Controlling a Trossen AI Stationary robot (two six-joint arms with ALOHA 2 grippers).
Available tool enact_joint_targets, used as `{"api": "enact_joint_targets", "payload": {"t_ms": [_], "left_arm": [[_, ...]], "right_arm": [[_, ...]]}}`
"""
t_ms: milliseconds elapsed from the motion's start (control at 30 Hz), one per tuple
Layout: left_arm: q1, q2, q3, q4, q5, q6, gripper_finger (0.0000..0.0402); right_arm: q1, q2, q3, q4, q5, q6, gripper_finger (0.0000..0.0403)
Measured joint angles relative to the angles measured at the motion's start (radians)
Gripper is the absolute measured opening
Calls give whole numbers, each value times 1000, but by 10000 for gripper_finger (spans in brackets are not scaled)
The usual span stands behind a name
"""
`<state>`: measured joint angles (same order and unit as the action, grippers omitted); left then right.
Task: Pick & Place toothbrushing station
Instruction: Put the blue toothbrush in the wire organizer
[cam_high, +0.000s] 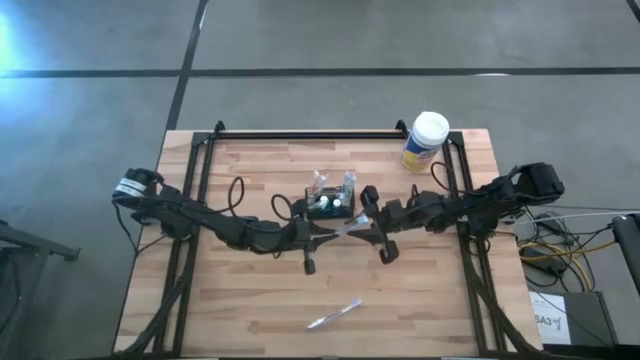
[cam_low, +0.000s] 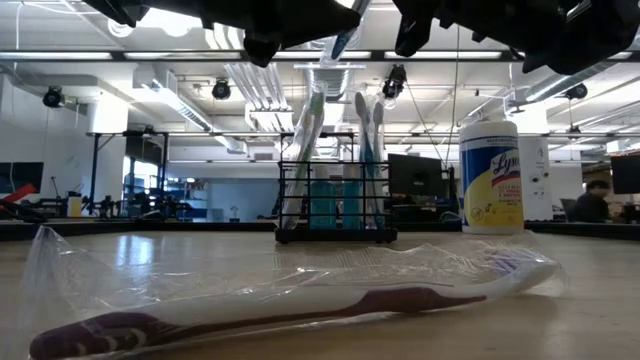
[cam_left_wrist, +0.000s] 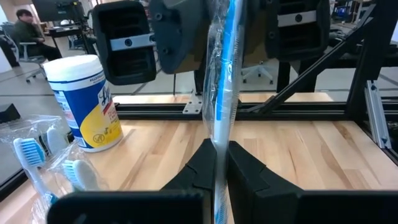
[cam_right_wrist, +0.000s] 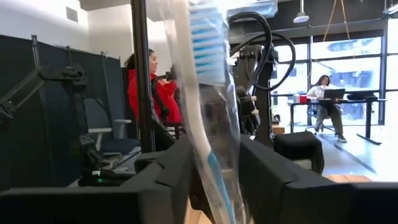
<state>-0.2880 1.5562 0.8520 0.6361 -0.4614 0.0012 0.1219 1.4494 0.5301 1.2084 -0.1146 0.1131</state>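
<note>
Clear plastic wrap covers the blue-and-white toothbrush (cam_left_wrist: 222, 93) that both my grippers meet on at mid-table. My left gripper (cam_left_wrist: 221, 163) is clamped tight on it, fingers pinching the wrapped handle. My right gripper (cam_right_wrist: 214, 168) has its fingers on either side of the same brush, bristle head sticking up past them; gap is narrow, but I can't tell if they actually press on it. From above, the wrapped brush spans between the two grippers (cam_high: 350, 226). Just beyond them sits the toothbrushing station (cam_high: 330, 205): small black wire caddy, rectangular, slatted mesh sides, standing upright on the wooden table (cam_high: 250, 300). In the low view the caddy (cam_low: 336, 205) holds several wrapped brushes upright, heads poking above the rim, with something teal-blue inside behind the slats. White-lidded yellow-labelled canister (cam_high: 425, 142) stands well apart from the caddy, by the table's far right corner. Another wrapped toothbrush (cam_high: 334, 314), dark reddish handle in the low view, lies flat near the front edge.
</note>
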Motion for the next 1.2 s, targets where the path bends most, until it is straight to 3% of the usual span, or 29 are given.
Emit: {"api": "enact_joint_targets", "payload": {"t_ms": [200,333,533,667,833,967,1200], "left_arm": [[1,0,0,-5,15,-12,18],[6,0,0,-10,57,-36,31],[0,-60,-1,-138,84,-62,105],[-7,-144,-2,-314,93,-100,147],[-21,-265,-15,-584,93,-173,168],[-46,-373,-89,-614,66,-217,144],[-65,-595,-310,-523,2,-289,12]], "right_arm": [[-1,6,-1,3,-21,-25,24],[-1,-2,-7,-1,-41,-26,20],[-15,-104,-84,-9,-76,-17,17],[-25,-231,-153,-77,-69,-14,17],[-22,-420,-240,-253,29,-15,16],[-22,-572,-329,-330,88,-16,16],[-25,-828,-478,-350,89,-7,15]]}}
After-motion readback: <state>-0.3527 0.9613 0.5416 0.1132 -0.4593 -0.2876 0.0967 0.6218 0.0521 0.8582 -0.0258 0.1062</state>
